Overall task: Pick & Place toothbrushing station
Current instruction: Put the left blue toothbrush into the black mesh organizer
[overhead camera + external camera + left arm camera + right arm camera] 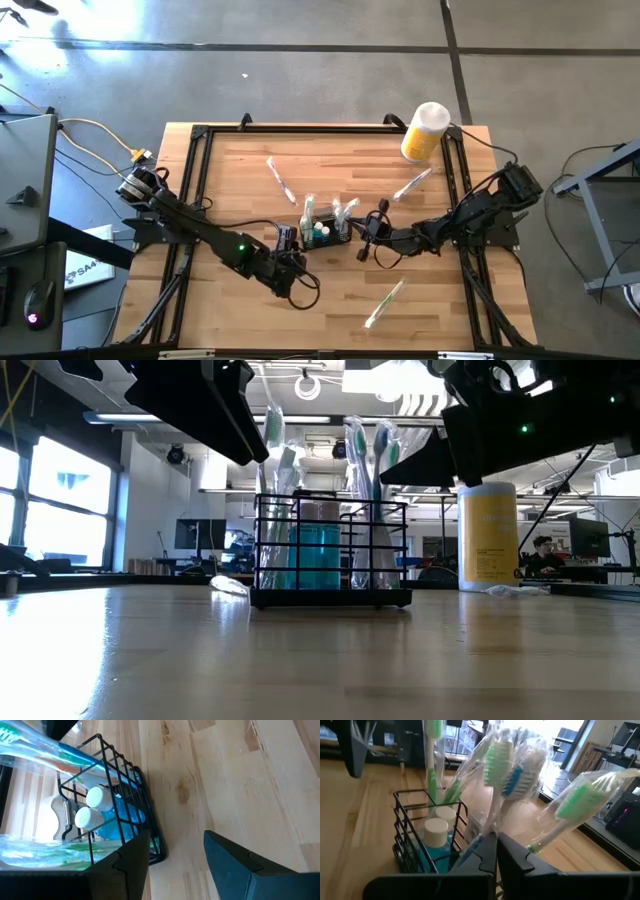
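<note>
The toothbrushing station (322,232), a small black wire caddy (330,555), stands on its base at the middle of the wooden table. It holds two blue bottles with white caps (436,827) and several plastic-wrapped toothbrushes (502,767) that stick up out of it. My left gripper (175,837) is open at the caddy's left end (117,795), with only bare wood between its fingers. My right gripper (496,837) is shut at the caddy's right end (362,238), pointing almost level at the wrapped toothbrushes. My left gripper has its fingers higher than the caddy's rim, clear of the wire. My right gripper's shut fingertips meet the plastic wrap of an upright toothbrush (492,827) level from the table's right; whether they pinch it or only rest against it I cannot tell.
A yellow cylinder with a white lid (424,132) stands at the far right corner. Loose wrapped toothbrushes lie on the wood at the far left (278,180), far right (410,186) and near right (384,303). A black frame (200,140) runs along the table's edges.
</note>
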`<state>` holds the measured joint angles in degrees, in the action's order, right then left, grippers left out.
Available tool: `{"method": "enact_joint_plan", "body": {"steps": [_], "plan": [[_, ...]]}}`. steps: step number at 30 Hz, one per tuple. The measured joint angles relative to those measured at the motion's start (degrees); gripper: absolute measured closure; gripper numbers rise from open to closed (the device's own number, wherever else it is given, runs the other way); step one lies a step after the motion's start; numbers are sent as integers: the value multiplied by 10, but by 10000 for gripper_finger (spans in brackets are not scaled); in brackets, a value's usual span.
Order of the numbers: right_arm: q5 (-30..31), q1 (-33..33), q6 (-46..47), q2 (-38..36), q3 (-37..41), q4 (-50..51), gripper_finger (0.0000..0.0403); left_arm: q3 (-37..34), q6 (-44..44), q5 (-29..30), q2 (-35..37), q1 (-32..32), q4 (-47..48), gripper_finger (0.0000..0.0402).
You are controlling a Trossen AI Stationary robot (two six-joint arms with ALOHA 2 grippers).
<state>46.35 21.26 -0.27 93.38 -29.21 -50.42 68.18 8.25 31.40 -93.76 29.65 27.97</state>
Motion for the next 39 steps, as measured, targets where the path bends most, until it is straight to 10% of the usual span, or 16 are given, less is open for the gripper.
{"method": "enact_joint_plan", "body": {"steps": [39], "plan": [[41,31,-57,-1,0,13,399,0,10,0,0,0,5,222]]}}
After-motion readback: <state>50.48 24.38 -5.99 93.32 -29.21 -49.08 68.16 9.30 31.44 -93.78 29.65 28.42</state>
